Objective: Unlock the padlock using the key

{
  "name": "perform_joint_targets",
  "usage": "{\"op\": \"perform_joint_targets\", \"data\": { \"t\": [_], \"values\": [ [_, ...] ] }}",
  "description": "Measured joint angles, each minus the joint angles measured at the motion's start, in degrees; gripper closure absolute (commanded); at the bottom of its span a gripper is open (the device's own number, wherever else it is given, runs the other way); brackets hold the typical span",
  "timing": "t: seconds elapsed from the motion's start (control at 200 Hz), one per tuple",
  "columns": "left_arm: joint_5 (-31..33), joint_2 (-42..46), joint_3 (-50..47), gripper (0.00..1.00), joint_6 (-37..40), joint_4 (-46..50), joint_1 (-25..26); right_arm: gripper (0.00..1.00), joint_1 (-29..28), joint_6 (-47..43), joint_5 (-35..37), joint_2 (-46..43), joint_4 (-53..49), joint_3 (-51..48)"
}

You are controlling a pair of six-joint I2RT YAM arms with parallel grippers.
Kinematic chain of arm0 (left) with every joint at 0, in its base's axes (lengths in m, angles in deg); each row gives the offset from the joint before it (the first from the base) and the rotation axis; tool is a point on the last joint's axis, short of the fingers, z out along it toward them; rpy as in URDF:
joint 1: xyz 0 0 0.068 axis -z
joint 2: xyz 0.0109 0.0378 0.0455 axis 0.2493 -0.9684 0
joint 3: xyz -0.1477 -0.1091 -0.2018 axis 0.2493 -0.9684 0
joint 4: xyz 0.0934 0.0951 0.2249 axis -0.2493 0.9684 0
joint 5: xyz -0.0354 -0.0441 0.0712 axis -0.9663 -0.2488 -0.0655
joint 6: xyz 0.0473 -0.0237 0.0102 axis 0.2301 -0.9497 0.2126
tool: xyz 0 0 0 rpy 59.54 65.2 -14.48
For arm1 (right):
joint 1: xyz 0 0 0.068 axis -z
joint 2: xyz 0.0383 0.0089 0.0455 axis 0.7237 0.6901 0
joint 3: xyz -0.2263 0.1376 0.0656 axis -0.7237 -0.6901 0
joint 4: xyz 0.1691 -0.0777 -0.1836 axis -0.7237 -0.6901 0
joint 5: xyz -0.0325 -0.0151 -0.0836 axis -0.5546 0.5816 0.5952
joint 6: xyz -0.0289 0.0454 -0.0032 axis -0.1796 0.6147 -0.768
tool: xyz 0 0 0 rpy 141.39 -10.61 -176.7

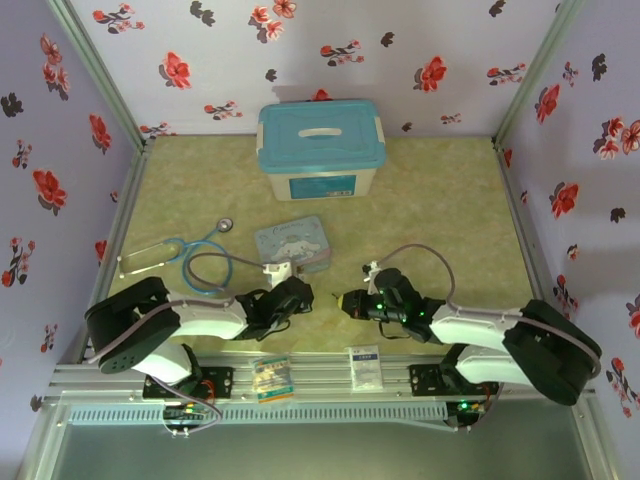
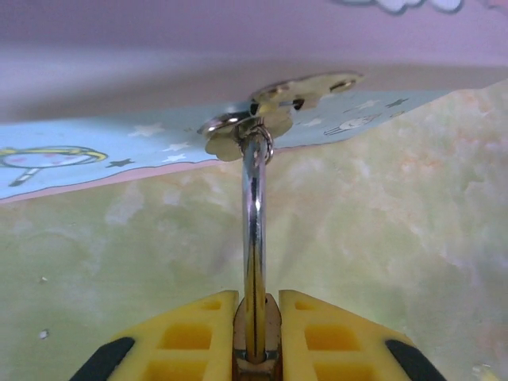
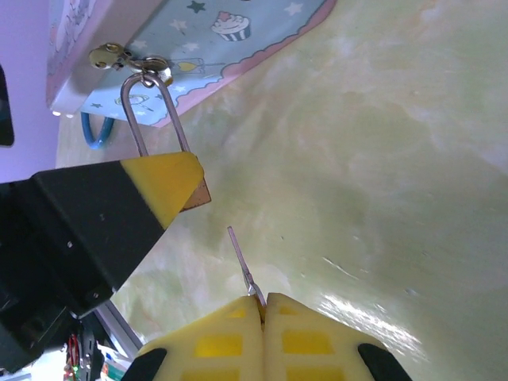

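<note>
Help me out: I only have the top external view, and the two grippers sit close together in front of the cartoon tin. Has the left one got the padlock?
Observer: Yes. The left wrist view has the left gripper shut on the padlock body, shackle pointing toward the cartoon tin.
Operator: And the key?
Observer: The right gripper is shut on the key, blade poking out in front of it.
Operator: Is it in the lock yet?
Observer: No. In the right wrist view the key's tip is apart from the padlock, bare table between them.
</note>
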Motion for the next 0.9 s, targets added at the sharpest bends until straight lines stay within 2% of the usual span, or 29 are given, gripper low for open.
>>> {"op": "perform_joint_targets", "data": {
  "t": [0.36,0.6,0.9],
  "values": [
    [0.7,2.0,-7.6,1.0,-9.2,-15.0,0.0,1.0,-1.1,13.8,-4.4,11.9,15.2,0.9],
    [0.9,-3.2,-10.8,1.0,-15.0,-28.6,-0.1,1.0,-2.1,19.2,-5.9,18.1,24.0,1.1],
    [2.5,-6.2,-11.6,1.0,-18.1,-34.9,-0.1,1.0,-2.1,25.4,-6.3,27.5,40.6,-0.7]
  ]
}}
